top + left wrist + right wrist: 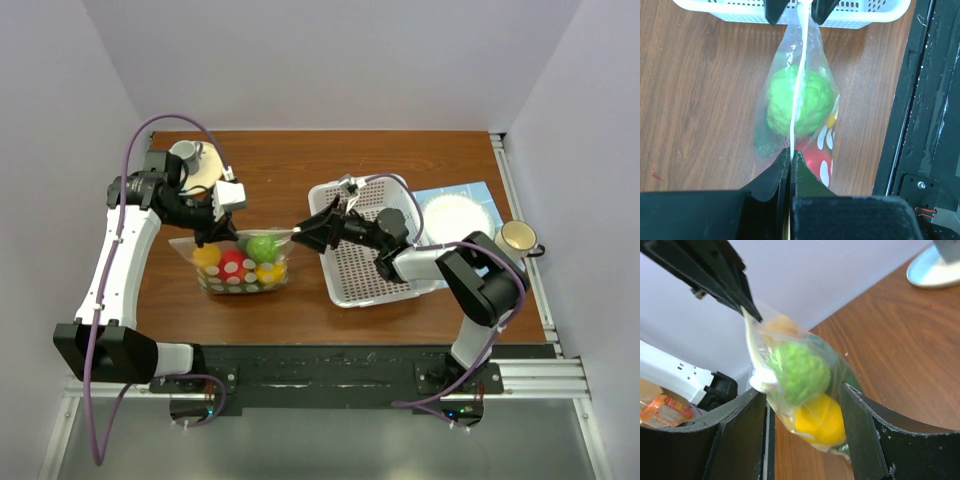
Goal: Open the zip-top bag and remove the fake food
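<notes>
The zip-top bag (pixel 243 265) hangs just above the table, stretched between my grippers. It holds the fake food: a green round one (pixel 262 246), a red one (pixel 235 266) and yellow pieces (pixel 207 257). My left gripper (pixel 213 238) is shut on the bag's top edge near its middle; in the left wrist view its jaws (pixel 790 152) pinch the white zip strip above the red fruit. My right gripper (pixel 300 233) is open at the bag's right end. In the right wrist view (pixel 801 390) its fingers straddle the bag (pixel 790 340), with the green fruit (pixel 800 371) and a yellow one (pixel 821 420) between them.
A white perforated basket (pixel 365 270) stands right of the bag, under my right arm. A white plate on a blue mat (pixel 455 212) lies to the right of the basket. One cup (pixel 518 237) sits at the right edge, another (pixel 195 160) at the far left.
</notes>
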Controlling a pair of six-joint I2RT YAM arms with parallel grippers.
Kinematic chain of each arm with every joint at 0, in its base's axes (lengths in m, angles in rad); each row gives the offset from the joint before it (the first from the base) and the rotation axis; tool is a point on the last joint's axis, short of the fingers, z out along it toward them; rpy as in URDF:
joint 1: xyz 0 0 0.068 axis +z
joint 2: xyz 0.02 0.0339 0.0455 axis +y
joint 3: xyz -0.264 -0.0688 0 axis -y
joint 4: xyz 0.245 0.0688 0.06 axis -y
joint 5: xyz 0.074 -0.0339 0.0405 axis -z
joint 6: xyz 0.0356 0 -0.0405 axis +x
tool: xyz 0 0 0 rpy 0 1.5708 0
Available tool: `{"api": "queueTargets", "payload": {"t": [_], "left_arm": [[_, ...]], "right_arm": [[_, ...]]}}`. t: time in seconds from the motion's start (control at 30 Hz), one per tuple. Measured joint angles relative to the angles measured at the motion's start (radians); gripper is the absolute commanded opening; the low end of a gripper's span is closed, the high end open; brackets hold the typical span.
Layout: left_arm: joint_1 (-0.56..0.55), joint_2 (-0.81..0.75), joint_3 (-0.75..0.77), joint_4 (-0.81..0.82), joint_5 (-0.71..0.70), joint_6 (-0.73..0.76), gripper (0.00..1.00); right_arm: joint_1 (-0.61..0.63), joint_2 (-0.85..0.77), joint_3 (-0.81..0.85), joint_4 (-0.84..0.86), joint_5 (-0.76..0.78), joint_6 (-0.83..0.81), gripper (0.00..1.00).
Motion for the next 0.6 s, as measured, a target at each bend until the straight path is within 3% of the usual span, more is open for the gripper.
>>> {"api": "queueTargets", "payload": {"t": [0.23,0.6], "left_arm": [[0.000,0.000,0.000,0.000,-0.001,-0.007,0.00],[0.000,-0.007,0.000,0.000,-0.001,-0.008,0.00]], "right_arm": [[-0.008,0.084,0.000,0.016,-0.040,0.100,0.64],[-0.008,0.086,0.004,0.027,-0.045,0.161,0.65]]}}
